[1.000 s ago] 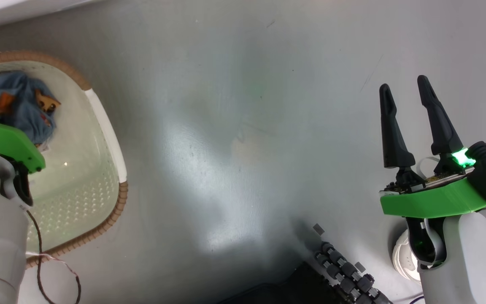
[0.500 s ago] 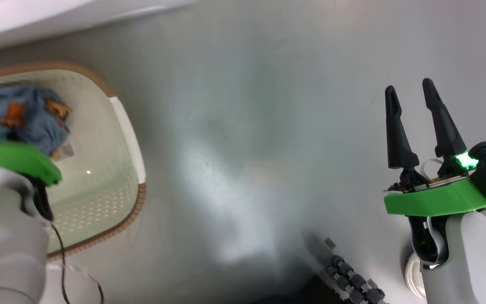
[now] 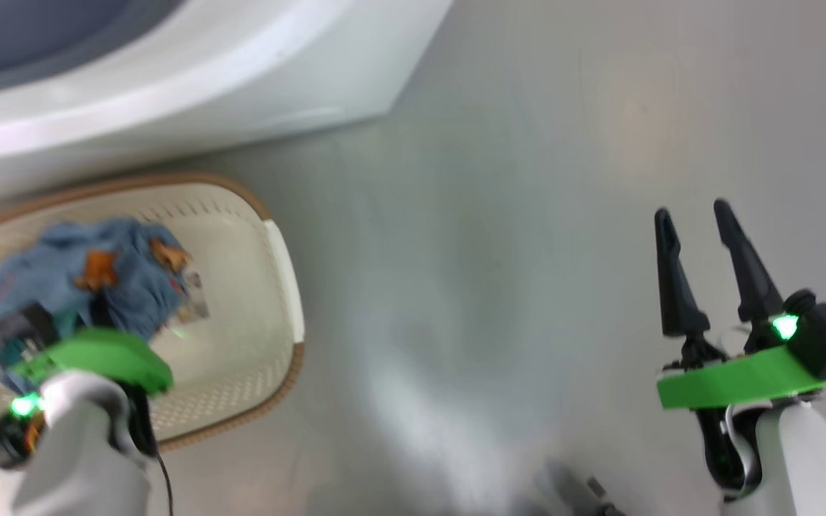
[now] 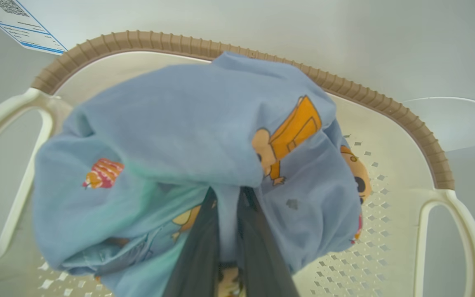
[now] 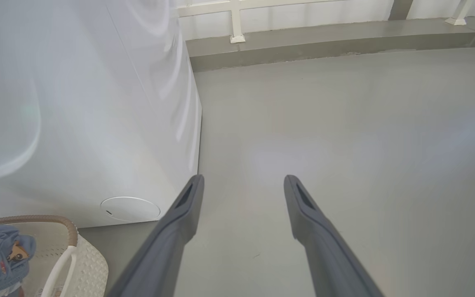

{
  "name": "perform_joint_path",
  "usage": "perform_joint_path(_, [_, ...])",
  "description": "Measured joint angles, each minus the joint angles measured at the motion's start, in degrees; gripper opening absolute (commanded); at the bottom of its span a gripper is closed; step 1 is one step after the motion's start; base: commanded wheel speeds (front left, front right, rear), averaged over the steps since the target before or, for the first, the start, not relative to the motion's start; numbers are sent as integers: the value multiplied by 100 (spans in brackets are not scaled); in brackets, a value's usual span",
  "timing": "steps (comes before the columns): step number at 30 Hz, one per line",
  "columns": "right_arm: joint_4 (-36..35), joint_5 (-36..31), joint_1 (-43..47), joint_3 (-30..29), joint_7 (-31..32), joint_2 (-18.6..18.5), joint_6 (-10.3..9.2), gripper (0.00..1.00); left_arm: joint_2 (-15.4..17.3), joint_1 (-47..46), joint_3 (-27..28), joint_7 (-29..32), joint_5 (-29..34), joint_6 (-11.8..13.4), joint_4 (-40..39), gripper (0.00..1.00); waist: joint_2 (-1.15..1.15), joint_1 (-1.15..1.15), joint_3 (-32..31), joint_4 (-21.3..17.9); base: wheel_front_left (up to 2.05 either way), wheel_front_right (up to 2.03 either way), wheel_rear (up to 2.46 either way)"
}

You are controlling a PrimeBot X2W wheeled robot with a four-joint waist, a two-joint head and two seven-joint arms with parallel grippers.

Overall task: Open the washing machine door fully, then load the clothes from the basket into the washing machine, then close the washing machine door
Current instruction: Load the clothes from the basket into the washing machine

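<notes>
Light blue clothes with orange cartoon prints hang in a bunch over the cream basket. My left gripper is shut on a fold of them, its dark fingers half buried in cloth. In the head view the clothes sit at the basket's left end, above my left arm's green wrist mount. The white washing machine stands just behind the basket. My right gripper hovers open over bare floor at the right, holding nothing. The washing machine door is partly in view.
The washer's front carries a round flap low down, close to the basket's brown rim. A blue-edged sticker is on it too. Grey floor stretches right of the machine to a low wall ledge.
My left gripper has closed on the clothes in the basket. The head camera has tilted, bringing the washing machine's front into view. The right gripper stays open.
</notes>
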Motion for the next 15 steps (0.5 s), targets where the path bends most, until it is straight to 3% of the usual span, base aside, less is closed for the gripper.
perform_joint_path(15, [186,-59,861,-41,0,-75,0,100,-393,1875,156,1,520,94,-1705,0,0,0,-1550,451,0,0,0])
